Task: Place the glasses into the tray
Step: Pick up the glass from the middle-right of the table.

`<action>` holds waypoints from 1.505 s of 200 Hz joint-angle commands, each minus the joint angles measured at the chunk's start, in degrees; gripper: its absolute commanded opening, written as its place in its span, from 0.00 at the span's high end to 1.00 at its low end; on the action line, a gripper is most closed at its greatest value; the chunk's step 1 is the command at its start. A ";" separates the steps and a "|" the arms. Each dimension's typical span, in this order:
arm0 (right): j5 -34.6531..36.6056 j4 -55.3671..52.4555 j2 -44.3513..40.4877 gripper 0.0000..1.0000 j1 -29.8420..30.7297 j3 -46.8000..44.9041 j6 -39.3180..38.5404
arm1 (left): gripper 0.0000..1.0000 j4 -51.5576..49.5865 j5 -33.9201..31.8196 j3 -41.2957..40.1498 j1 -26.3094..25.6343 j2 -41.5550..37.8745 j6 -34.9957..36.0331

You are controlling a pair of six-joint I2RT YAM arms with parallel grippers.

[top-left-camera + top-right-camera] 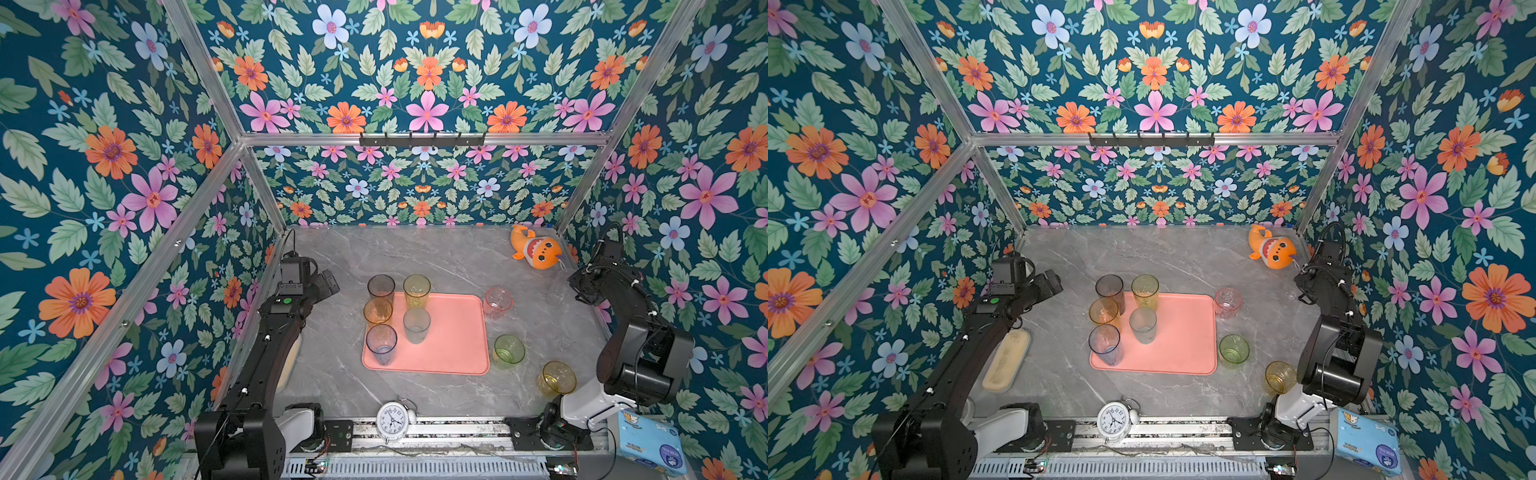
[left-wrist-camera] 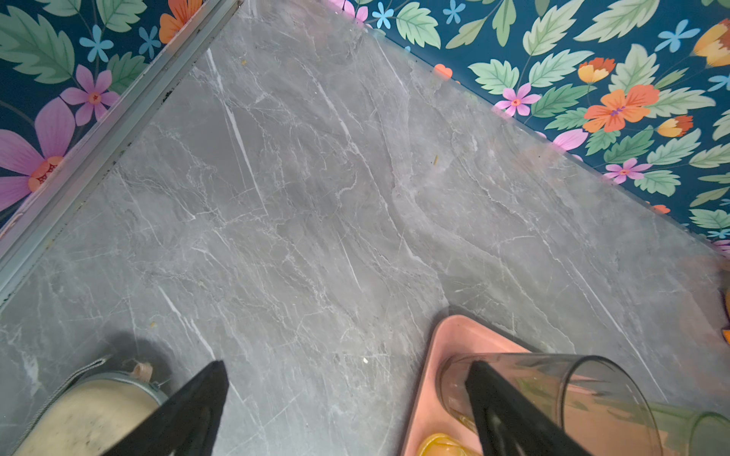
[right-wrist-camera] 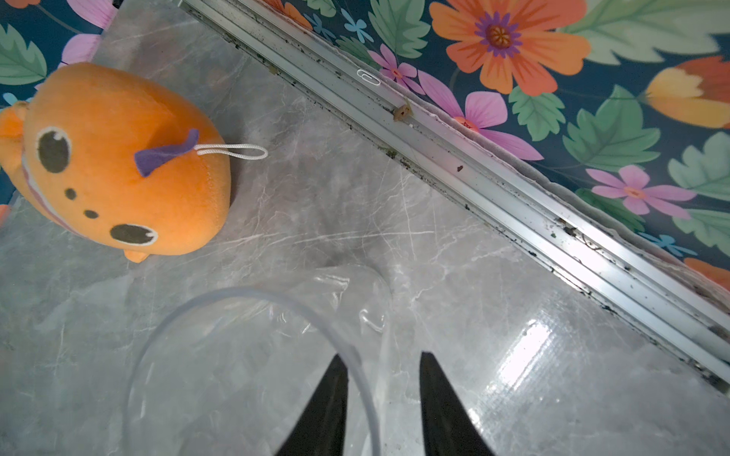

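The salmon-pink tray (image 1: 457,340) lies mid-table. Several glasses stand along its left part: grey (image 1: 380,286), tall yellow-green (image 1: 417,289), amber (image 1: 378,311), teal (image 1: 416,325) and blue (image 1: 381,343). On the table to its right stand pink (image 1: 497,302), green (image 1: 508,350) and yellow (image 1: 557,377) glasses. My right gripper (image 3: 382,355) is at the far right by the wall. Its jaws straddle the wall of a clear glass (image 3: 245,367), one finger inside, one outside, with a gap left. My left gripper (image 2: 347,363) hangs open and empty left of the tray (image 2: 446,343).
An orange plush toy (image 1: 536,248) lies in the far right corner, close to the right gripper. A white alarm clock (image 1: 392,419) stands at the front edge. A cream case (image 1: 1007,360) lies under the left arm. A blue tissue pack (image 1: 648,444) sits front right.
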 commanded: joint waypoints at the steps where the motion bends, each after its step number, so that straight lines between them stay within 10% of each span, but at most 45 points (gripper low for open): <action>1: 0.25 0.50 0.36 0.69 -0.03 0.43 1.03 | 0.03 -0.01 -0.05 0.49 0.05 0.27 0.52; 213: -9.54 -3.96 -7.39 1.00 0.32 5.05 -1.31 | 0.03 0.34 0.37 0.32 0.06 0.50 0.43; 301: -17.47 -14.50 -11.79 1.00 11.22 16.83 -7.31 | 0.03 0.96 1.19 -0.56 0.06 0.11 -0.14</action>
